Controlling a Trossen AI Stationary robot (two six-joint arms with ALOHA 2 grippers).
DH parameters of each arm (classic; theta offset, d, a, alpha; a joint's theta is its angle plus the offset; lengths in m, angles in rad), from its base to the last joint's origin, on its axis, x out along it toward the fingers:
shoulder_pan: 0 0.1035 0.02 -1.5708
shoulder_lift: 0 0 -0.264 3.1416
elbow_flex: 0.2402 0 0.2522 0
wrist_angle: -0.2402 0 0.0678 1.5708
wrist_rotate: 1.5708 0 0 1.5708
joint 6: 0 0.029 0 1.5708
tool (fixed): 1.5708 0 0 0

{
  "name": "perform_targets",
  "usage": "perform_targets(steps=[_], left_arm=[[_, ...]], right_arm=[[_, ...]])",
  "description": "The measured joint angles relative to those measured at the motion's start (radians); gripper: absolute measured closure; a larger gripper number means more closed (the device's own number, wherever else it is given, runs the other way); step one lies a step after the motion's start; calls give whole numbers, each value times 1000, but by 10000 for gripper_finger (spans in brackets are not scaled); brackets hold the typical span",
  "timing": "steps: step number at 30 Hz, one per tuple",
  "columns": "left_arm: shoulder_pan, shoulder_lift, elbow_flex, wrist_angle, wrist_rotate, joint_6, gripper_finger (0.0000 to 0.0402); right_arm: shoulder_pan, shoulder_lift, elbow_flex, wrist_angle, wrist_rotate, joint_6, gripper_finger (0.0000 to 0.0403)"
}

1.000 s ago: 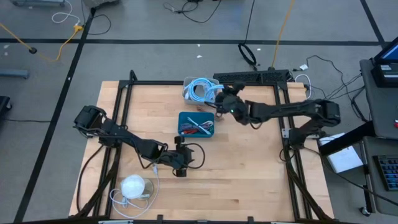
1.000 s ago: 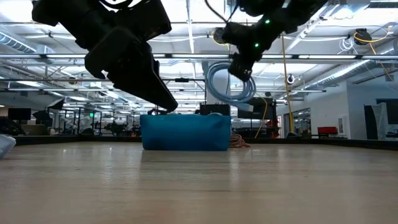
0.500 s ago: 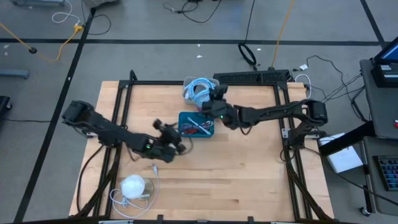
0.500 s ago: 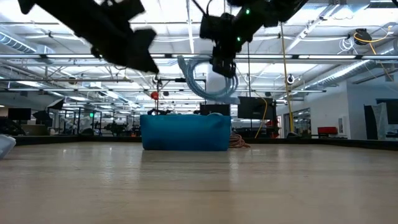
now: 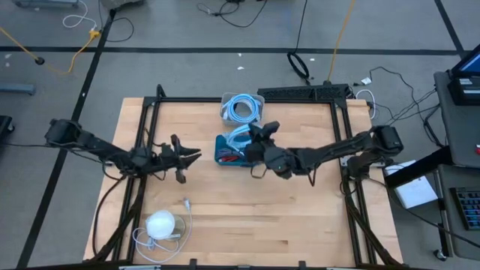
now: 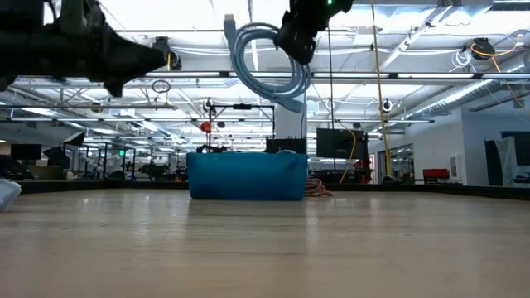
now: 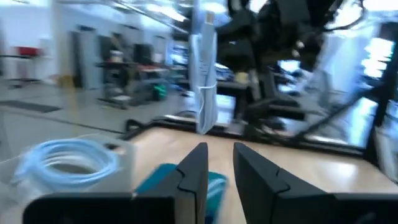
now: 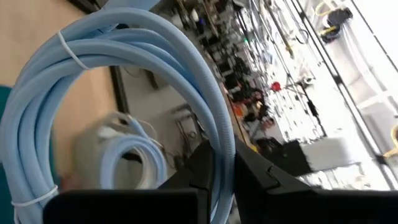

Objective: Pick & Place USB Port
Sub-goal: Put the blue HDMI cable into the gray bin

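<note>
At the near edge of the table (image 5: 300,217) lies a white round object (image 5: 160,223) with a thin white cord (image 5: 182,214) trailing from it. Farther in, the left pincer (image 5: 182,157) hangs above the table's left half, its fingers (image 7: 194,171) parted a little with nothing between them; it is released. Near the table's middle, the right pincer (image 5: 253,144) is clenched on a coiled light-blue cable (image 5: 238,136), gripping several strands of the loop between its fingers (image 8: 211,163). In the low view the coil (image 6: 269,60) hangs in the air well above the blue bin (image 6: 247,175), touching nothing below. From above, the held coil sits over the bin's (image 5: 225,157) far part, and red and pale items show inside the bin. Just beyond the bin, at the table's far edge, a clear container (image 5: 225,112) holds a second light-blue cable coil (image 5: 242,108).
</note>
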Motion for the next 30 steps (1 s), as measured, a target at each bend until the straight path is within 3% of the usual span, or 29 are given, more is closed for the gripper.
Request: perform_targets(steps=[3,6,10,15,19,23,30], left_arm=[[39,10,105,-190,116,5,318],[52,40,248,-469,124,38,287],[62,102,427,-652,102,112,222],[106,167,555,-717,91,141,147],[156,208,564,-710,142,118,120],[189,249,565,-641,242,80,122],[193,305,565,-601,275,56,158]], right_arm=[[30,0,0,-6,-3,41,377],[44,0,0,-38,-4,102,377],[62,0,0,-50,1,167,377],[102,0,0,-56,0,186,377],[123,1,0,-65,10,207,377],[132,1,0,-71,46,203,377],[115,1,0,-150,45,244,377]])
